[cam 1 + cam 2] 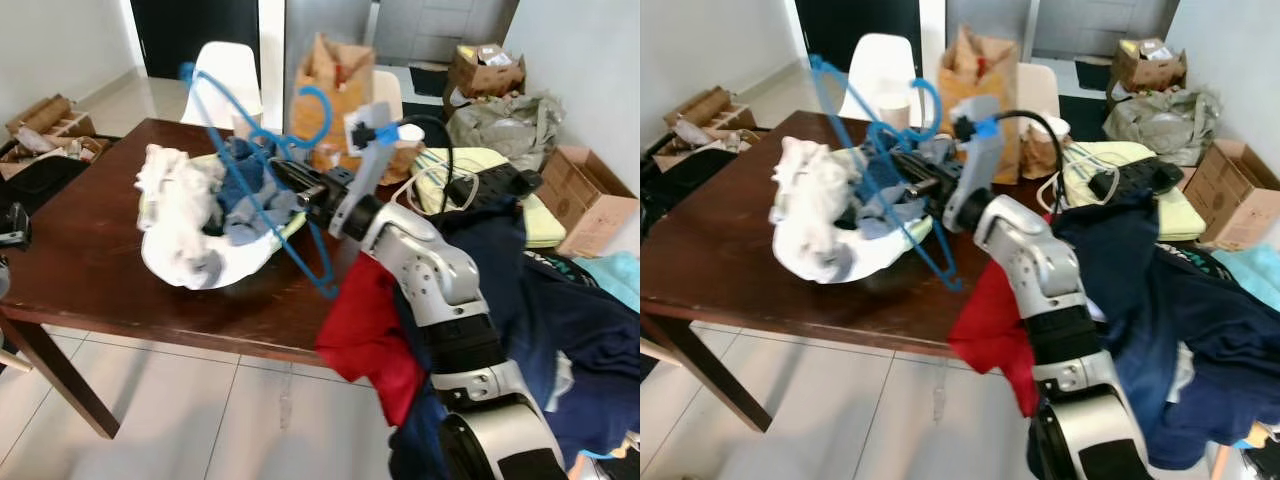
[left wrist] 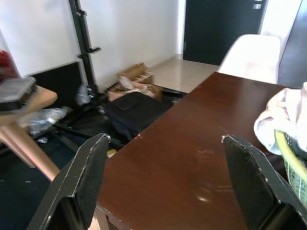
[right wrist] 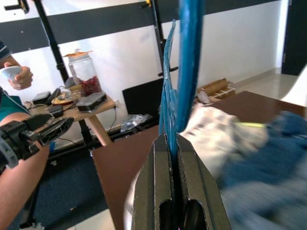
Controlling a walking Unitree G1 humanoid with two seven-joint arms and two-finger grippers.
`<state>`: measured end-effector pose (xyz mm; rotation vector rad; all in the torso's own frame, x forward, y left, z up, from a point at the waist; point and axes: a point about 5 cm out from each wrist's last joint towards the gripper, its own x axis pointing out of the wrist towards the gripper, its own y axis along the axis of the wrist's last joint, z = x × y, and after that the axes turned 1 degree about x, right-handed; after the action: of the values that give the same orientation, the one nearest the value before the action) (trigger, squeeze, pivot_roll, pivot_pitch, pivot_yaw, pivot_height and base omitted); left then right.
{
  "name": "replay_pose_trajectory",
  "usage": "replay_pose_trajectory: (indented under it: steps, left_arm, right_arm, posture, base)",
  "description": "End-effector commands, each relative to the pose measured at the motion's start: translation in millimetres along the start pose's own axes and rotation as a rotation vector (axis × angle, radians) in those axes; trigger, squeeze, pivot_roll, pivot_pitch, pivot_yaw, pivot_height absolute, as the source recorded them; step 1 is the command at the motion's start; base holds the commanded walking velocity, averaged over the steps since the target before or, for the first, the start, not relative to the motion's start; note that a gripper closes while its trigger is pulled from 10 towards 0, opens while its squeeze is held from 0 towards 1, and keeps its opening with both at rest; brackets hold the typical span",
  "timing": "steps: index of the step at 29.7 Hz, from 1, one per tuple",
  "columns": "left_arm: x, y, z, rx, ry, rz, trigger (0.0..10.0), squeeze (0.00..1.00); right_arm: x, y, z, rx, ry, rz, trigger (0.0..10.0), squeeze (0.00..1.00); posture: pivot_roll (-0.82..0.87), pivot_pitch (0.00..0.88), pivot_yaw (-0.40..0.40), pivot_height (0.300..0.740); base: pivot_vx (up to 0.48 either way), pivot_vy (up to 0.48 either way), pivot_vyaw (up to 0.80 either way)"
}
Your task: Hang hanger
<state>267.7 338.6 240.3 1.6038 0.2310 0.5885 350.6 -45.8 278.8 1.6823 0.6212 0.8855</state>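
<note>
1. Pale floor tiles fill the lower left of the left eye view, open below the near edge of the dark wooden table, which runs from the left border down toward the centre. A laundry basket heaped with white and blue clothes sits mid-table, well back from that near edge. The right gripper reaches in from the lower right over the basket, its black fingers clamped on a blue hanger that slants from upper left to the table's near edge, hook at centre top. A red cloth hangs behind the silver arm past the table edge. A white chair and a brown paper bag stand at the far side; cardboard boxes and dark clothes crowd the right.

2. Right eye view: the same layout, with the hanger's low tip just above the table's front edge.

3. Left wrist view: the left gripper has its two black fingers spread wide apart, holding nothing, above the table's bare corner. A black bag lies on the floor past the edge, centre left.

4. Right wrist view: the fingers are pressed together on the hanger's blue wire, which rises to the top of the frame. A person's leg is at lower left, beside a small side table.
</note>
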Motion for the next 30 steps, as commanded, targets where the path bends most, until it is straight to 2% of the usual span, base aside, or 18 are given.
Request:
replay_pose_trajectory:
  steps: [1, 2, 8, 12, 17, 30]
  left_arm:
    - [-2.9, 1.9, 3.8, -0.034, -0.027, 0.016, 10.0, 0.0]
    - [-3.9, 1.7, 5.8, -0.062, -0.04, 0.013, 10.0, 0.0]
    - [-4.5, -0.9, 12.5, -0.05, -0.07, -0.012, 10.0, 0.0]
    - [-1.8, -1.9, 12.7, -0.052, -0.038, -0.015, 10.0, 0.0]
    - [-2.9, -2.2, 17.4, -0.06, -0.067, -0.013, 10.0, 0.0]
    - [-6.6, -3.0, 24.3, -0.06, -0.105, -0.005, 10.0, 0.0]
  right_arm:
    - [-2.5, 1.5, 2.7, -0.006, -0.013, 0.001, 10.0, 0.0]
    - [-2.2, 1.4, 2.2, -0.005, -0.012, 0.0, 10.0, 0.0]
    - [-2.5, 0.6, 1.0, -0.009, -0.009, -0.007, 10.0, 0.0]
    - [-3.2, 1.6, 1.6, -0.012, -0.012, -0.007, 10.0, 0.0]
    - [-3.2, 1.7, 1.8, -0.014, -0.014, -0.008, 10.0, 0.0]
    - [-2.5, 0.9, 6.0, -0.036, -0.047, -0.029, 10.0, 0.0]
  posture:
    - [0.05, 0.031, -0.046, 0.74]
    - [0.05, 0.031, -0.046, 0.74]
    - [0.04, 0.031, -0.044, 0.74]
    - [0.04, 0.03, -0.042, 0.74]
    - [0.04, 0.028, -0.042, 0.74]
    - [0.04, 0.022, -0.043, 0.74]
  base:
    - [0.0, 0.0, 0.0]
    - [0.0, -0.259, 0.0]
    - [0.281, -0.386, 0.0]
    - [0.0, 0.0, 0.0]
    - [0.0, 0.0, 0.0]
    - [0.0, 0.0, -0.72]
